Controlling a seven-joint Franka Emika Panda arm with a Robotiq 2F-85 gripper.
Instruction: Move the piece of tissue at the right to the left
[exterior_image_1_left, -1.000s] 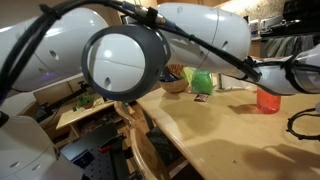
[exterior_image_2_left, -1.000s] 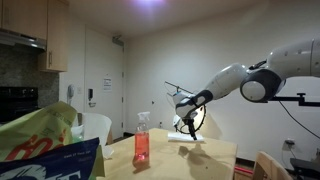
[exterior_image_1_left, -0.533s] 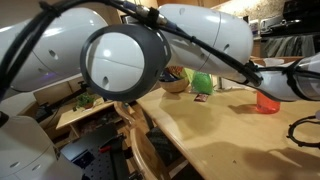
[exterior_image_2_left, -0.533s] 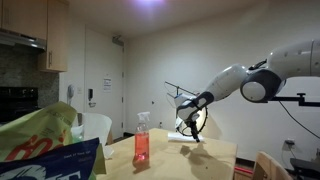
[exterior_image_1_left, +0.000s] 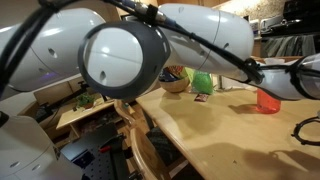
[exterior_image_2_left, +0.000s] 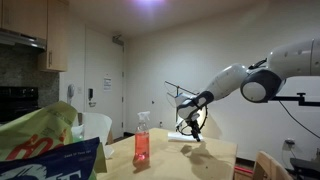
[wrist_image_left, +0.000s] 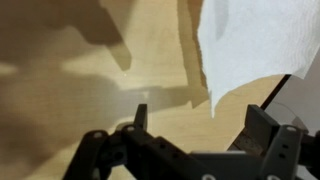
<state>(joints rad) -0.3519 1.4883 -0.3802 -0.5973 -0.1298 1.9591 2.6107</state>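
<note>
End effector (wrist_image_left: 200, 128): jaws spread wide, gripping nothing; it hangs low over the counter.
Tissue (wrist_image_left: 262, 40): a white sheet lying on the counter just ahead of the end effector, toward its right finger; in an exterior view (exterior_image_2_left: 181, 139) it lies at the counter's far end.
Counter (wrist_image_left: 80, 90): pale wood.
Spray bottle (exterior_image_2_left: 141, 140): upright, holds red liquid, well apart from the tissue.

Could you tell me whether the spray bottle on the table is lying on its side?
No, the spray bottle stands upright on the table, with its nozzle at the top.
</note>
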